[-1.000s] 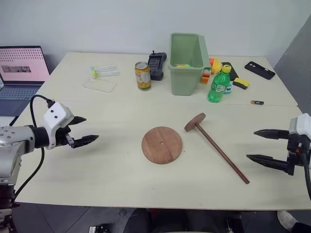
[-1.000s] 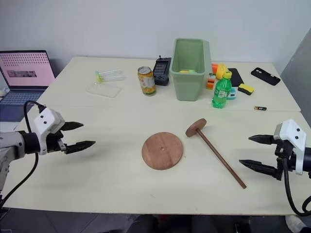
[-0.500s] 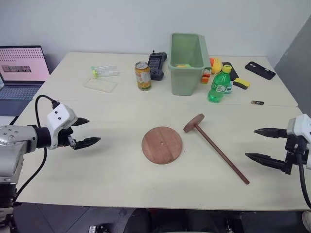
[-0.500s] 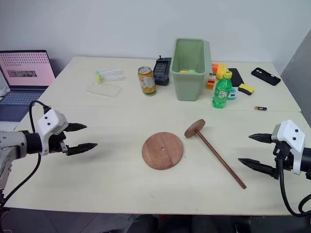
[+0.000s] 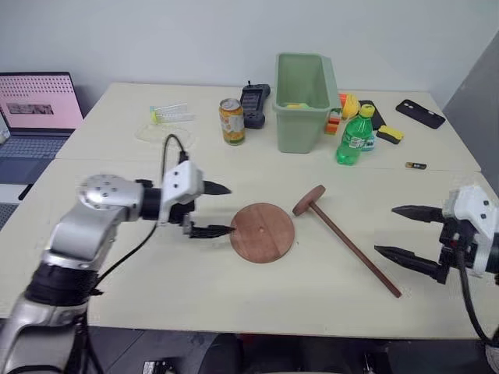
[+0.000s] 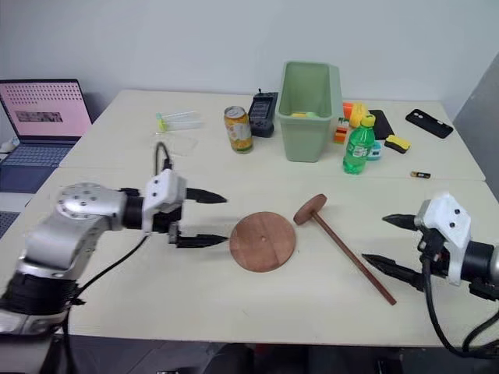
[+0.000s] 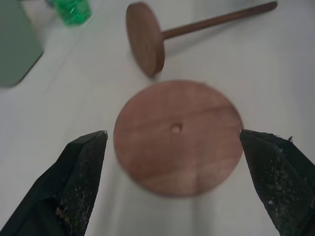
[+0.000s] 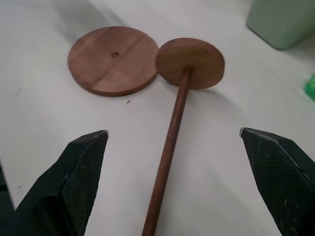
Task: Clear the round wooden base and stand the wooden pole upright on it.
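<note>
Since a second ago your left gripper (image 5: 221,209) has swung in from the left side of the desk (image 5: 156,273) toward the middle, and its black fingertips now sit just left of the round wooden base (image 5: 263,232), jaws spread wide with nothing between them. Your right gripper (image 5: 399,231) has crept only slightly leftward at the right edge; its jaws are also spread and empty. Look at the far side of the desk: the green bin (image 5: 303,102) stands upright and open, and you can make out something yellow low inside it, though what it is cannot be told. Beside it you have the orange can (image 5: 232,121) to its left, the green bottle (image 5: 354,138) to its right, and a clear plastic box (image 5: 168,114) with a green-tipped item in it further left. The round wooden base lies flat near the desk's centre with nothing on it, its small centre hole showing. In the left wrist view the base (image 7: 178,136) sits ahead of the open jaws, framed between the two fingers but not touched. The wooden pole (image 5: 346,241) lies on its side just right of the base, its disc end at the far left and tilted up, close to the base's rim, its rod running toward the near right. In the right wrist view the pole (image 8: 170,142) runs between the spread jaws, untouched.
</note>
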